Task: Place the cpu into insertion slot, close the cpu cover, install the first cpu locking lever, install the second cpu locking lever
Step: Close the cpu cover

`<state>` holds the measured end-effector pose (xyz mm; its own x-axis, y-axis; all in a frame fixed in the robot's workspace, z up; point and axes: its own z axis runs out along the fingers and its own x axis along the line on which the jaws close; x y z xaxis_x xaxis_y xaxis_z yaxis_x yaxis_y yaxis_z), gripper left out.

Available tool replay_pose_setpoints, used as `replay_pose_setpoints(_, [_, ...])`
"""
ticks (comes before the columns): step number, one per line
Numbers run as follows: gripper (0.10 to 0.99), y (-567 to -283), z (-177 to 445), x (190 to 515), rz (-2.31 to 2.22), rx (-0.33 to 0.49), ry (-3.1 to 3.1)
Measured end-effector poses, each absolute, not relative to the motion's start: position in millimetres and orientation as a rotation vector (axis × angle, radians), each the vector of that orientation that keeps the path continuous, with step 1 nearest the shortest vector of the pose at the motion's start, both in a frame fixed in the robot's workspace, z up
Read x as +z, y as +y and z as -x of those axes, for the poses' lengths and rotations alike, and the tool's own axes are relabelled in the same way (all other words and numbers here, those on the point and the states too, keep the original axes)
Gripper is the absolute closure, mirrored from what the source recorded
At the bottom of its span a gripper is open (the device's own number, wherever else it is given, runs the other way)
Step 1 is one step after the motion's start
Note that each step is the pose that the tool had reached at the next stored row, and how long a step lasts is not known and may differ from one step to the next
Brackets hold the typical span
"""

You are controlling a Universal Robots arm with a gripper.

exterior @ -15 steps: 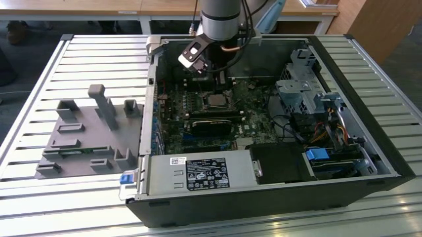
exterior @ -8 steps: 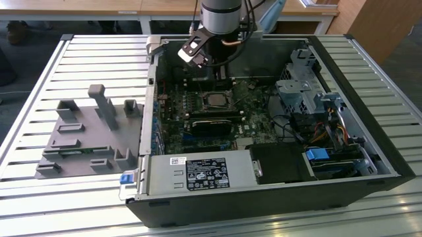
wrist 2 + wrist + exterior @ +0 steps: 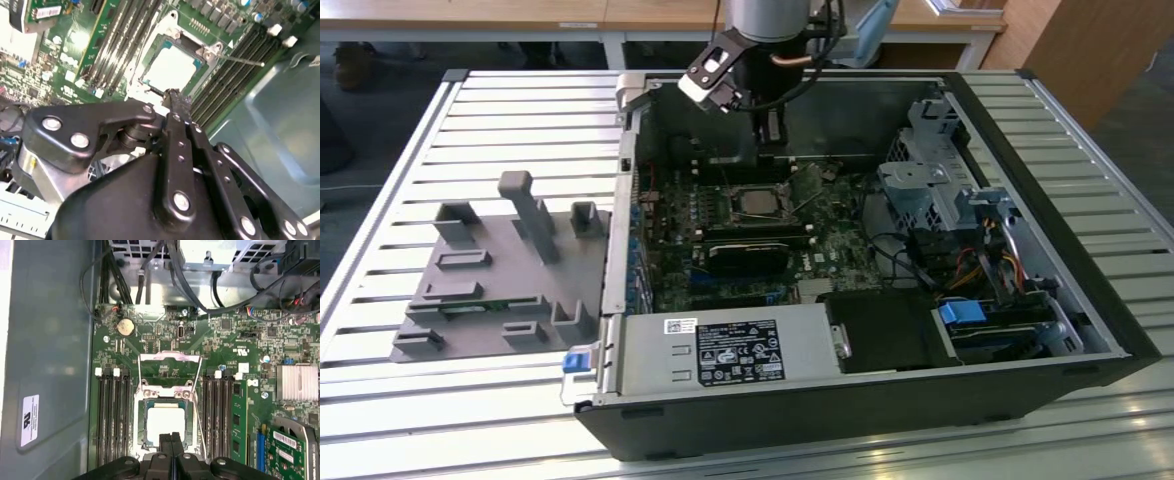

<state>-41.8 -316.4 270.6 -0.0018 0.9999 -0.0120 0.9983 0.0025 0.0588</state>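
The cpu [image 3: 166, 424] lies flat in the insertion slot [image 3: 141, 410], its silver top bare; the exterior view shows it mid-board [image 3: 758, 203]. The cpu cover [image 3: 170, 357] stands raised on its hinge, off the chip. A thin wire locking lever [image 3: 198, 390] runs along one side of the slot and sticks out free in the second wrist view [image 3: 242, 61]. My gripper [image 3: 172, 439] hovers over the chip's edge with its black fingers pressed together and nothing between them. Its tip [image 3: 172, 94] is in the air above the cpu [image 3: 171, 66]. In the exterior view the gripper [image 3: 770, 135] hangs above the slot.
Memory slots [image 3: 112, 415] flank the socket on both sides. A grey white-labelled box [image 3: 720, 352] sits at the case's front, and a drive cage [image 3: 941, 180] with cables is on the exterior view's right. A grey fixture [image 3: 494, 270] rests on the slatted table at that view's left.
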Motion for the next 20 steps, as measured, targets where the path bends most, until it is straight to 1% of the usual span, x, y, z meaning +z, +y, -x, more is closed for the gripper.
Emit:
replay_pose_setpoints(7, [0.969, -328, 41, 271, -2.184, 0.050, 2.188])
replay_pose_setpoints(13, [0.969, -328, 17, 270, -2.189, 0.039, 2.194])
replay_pose_setpoints(20, [0.969, -325, 4, 268, -2.181, 0.039, 2.204])
